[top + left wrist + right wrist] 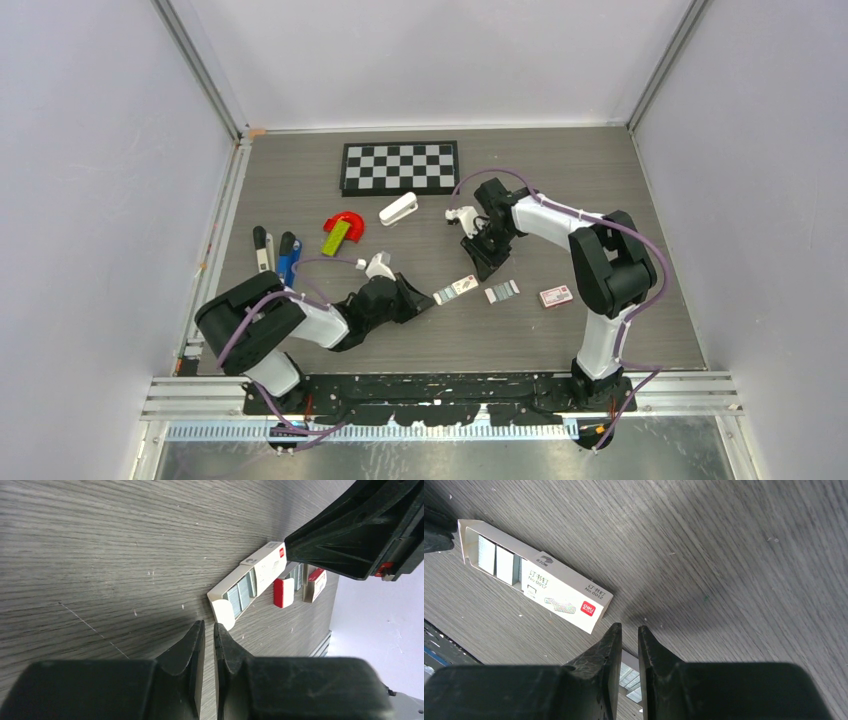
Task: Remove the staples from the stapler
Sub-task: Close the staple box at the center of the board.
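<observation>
- 2 pairs of fingers were nearly pressed together, pinching nothing.
- 1 o'clock of the left gripper (pixel 209 627) lay an open staple box (pixel 250 582), just beside it.
- 10 o'clock of the right gripper (pixel 629 629) lay that box.

Grey wood-grain table (pixel 600 190). B/w checkerboard (pixel 400 167). Bright blue stapler (pixel 293 258) w/ black. Plain white stapler (pixel 398 209). Red arc (pixel 350 218) w/ yellow-green block (pixel 336 238). Staple box (pixel 559 592) white, red logo & dark print. Arms (pixel 545 215) black & white, purple cables (pixel 497 172).
</observation>
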Available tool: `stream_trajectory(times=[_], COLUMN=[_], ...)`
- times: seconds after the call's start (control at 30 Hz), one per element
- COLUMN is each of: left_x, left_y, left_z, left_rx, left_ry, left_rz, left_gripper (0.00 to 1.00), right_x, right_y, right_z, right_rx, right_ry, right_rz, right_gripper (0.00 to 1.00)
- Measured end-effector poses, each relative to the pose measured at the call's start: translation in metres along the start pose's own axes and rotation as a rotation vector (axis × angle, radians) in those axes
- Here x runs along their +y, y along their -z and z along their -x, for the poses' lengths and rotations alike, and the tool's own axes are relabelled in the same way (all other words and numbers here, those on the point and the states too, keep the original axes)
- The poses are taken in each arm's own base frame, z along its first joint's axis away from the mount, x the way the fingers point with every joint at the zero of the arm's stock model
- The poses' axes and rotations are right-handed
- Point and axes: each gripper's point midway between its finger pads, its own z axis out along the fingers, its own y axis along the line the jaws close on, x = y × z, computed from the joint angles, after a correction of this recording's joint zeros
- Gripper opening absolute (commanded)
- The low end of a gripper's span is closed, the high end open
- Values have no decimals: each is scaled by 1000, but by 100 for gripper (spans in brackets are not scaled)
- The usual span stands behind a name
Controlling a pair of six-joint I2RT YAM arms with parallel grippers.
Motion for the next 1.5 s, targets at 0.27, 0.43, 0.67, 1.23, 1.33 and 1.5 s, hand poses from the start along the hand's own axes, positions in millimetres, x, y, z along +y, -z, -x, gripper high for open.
stream_trajectory(times=[0.27,0.43,0.67,1.23,1.33,1.5], left_x=[-1,-1,-1,-4,-4,-4], left_y=[-7,-7,-8,-13,-12,-12], left_z=[-2,-2,-2,-2,-2,-2], left_rx=[0,-1,0,-1,-1,3], left_ry=[21,23,23,24,24,24], left_rz=[-13,-16,-15,-25,-25,-26], left_gripper=[12,12,12,11,11,11], right_x=[1,2,4,18,20,21], right_y=[-2,-2,-2,-6,-9,-12], right_z=[0,0,0,3,3,2], right_rx=[4,5,6,9,17,25], right_ry=[3,6,11,42,46,46], right_rz=[3,4,6,36,41,44], right_gripper=[24,24,24,23,23,23])
